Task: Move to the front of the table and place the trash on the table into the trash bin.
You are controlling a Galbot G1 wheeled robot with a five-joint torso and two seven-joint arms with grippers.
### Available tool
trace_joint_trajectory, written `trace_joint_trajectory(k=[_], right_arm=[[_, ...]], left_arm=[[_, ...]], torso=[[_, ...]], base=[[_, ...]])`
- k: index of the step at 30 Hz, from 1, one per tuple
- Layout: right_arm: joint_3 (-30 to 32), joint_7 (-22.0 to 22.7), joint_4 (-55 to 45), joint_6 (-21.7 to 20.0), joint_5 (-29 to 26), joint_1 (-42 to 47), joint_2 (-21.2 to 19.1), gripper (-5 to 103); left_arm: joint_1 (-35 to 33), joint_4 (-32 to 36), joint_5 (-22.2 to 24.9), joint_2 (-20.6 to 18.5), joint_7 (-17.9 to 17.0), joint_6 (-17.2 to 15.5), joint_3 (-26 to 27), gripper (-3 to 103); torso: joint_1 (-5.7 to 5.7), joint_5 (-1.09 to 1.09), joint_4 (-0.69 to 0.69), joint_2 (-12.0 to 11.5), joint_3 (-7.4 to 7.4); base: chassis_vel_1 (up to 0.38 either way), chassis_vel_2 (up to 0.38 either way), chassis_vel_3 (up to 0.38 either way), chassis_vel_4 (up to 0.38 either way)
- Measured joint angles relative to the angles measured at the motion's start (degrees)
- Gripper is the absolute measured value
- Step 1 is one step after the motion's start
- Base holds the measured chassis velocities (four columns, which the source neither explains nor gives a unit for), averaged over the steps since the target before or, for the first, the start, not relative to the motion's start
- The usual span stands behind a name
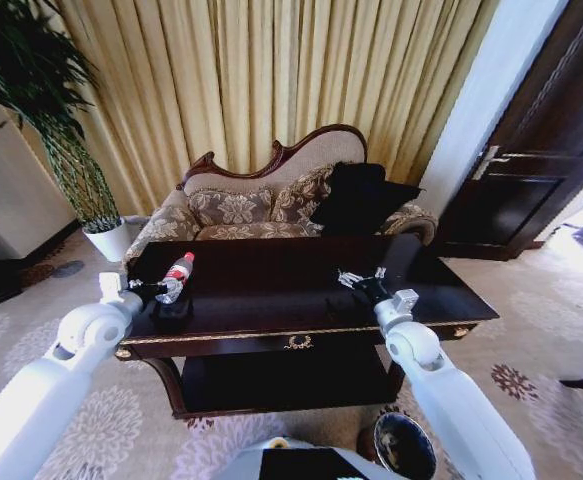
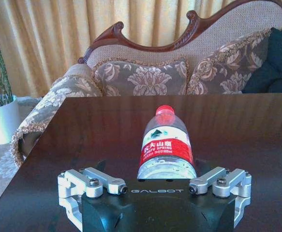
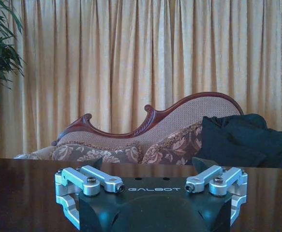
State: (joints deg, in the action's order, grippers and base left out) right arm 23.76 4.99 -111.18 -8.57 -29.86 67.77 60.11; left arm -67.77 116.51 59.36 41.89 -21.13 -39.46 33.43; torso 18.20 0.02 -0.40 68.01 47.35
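Head view, left gripper [image 1: 161,290] jaws apart around bottle [image 1: 177,276] on table [image 1: 301,300], right gripper [image 1: 363,283] jaws apart.

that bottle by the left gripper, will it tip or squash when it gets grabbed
The bottle stands upright on the glossy table and looks nearly empty, so it is probably light and could tip or slide from a nudge. Its thin clear plastic wall will likely dent under a firm squeeze. If knocked over, its round body would probably roll. The left gripper sits right at its base, jaws spread.

Bottle [image 2: 166,147] base hidden behind left tool [image 2: 155,186], trash bin [image 1: 404,446] cut by bottom edge
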Motion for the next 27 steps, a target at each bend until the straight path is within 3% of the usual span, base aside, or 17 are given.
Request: trace_joint_trajectory(k=[9, 11, 23, 25, 27], right_arm=[[-0.2, 0.2, 0.2, 0.0, -0.1, -0.5, 0.1, 100], [-0.3, 0.3, 0.2, 0.0, -0.2, -0.5, 0.1, 100], [-0.3, 0.0, 0.4, 0.4, -0.9, -1.1, -0.1, 100], [-0.3, 0.0, 0.4, 0.5, -0.9, -1.3, -0.1, 100], [-0.3, 0.0, 0.6, 0.7, -0.9, -1.4, -0.1, 100]], left_arm=[[-0.6, 0.0, 0.5, -0.1, 0.1, -0.3, 1.4, 103], [-0.8, 0.0, 0.5, 0.0, 0.1, -0.3, 1.5, 100], [-2.0, 0.6, 1.7, -0.2, 0.2, -0.6, 2.8, 53], [-2.0, 0.7, 1.9, -0.2, 0.3, -0.6, 2.8, 53], [-1.9, 0.7, 2.1, -0.2, 0.4, -0.6, 2.8, 42]], torso=[[0.0, 0.0, 0.0, 0.0, 0.0], [0.0, 0.0, 0.0, 0.0, 0.0], [-0.01, 0.0, 0.0, 0.0, 0.0], [-0.01, 0.0, 0.0, 0.0, 0.0], [-0.01, 0.0, 0.0, 0.0, 0.0]], base=[[0.0, 0.0, 0.0, 0.0], [0.0, 0.0, 0.0, 0.0], [0.0, 0.0, 0.0, 0.0], [0.0, 0.0, 0.0, 0.0], [0.0, 0.0, 0.0, 0.0]])
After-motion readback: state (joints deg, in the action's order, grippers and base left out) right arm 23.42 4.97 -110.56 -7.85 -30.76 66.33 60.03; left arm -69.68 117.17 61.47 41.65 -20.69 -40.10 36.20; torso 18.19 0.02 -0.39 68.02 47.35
